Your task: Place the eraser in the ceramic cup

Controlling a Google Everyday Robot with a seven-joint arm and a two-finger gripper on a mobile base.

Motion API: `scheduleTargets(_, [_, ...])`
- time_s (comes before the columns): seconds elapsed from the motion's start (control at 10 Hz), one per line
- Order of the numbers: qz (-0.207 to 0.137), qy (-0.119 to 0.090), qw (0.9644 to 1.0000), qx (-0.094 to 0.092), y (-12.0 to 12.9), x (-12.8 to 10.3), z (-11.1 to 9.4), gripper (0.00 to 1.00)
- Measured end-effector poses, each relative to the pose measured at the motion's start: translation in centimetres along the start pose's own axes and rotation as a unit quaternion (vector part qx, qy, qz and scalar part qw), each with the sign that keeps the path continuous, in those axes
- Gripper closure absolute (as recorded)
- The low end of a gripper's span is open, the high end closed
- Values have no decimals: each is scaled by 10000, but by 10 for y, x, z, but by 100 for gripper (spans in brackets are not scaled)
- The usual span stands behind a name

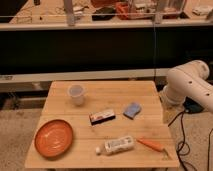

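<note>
We show the wooden surface point(125, 90); the white arm point(190, 85) beside its right edge, tool point(169, 111) below it, released and empty; the ceramic cup point(76, 94) rear left; the eraser point(102, 116) lying mid-surface, apart from the cup.

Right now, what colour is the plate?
The plate is orange, shown in the camera view. The claw hangs beside the right edge of the table.

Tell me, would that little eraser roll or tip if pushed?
Probably not: the eraser lies flat and blocky, so it should slide. It looks small, so likely light. The gripper, beyond the table's right edge, is far from it.
</note>
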Motion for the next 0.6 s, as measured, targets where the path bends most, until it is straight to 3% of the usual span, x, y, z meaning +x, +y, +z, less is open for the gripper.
scheduleTargets(0.6, [-484, -350, 9982, 61, -24, -84, -2, 20])
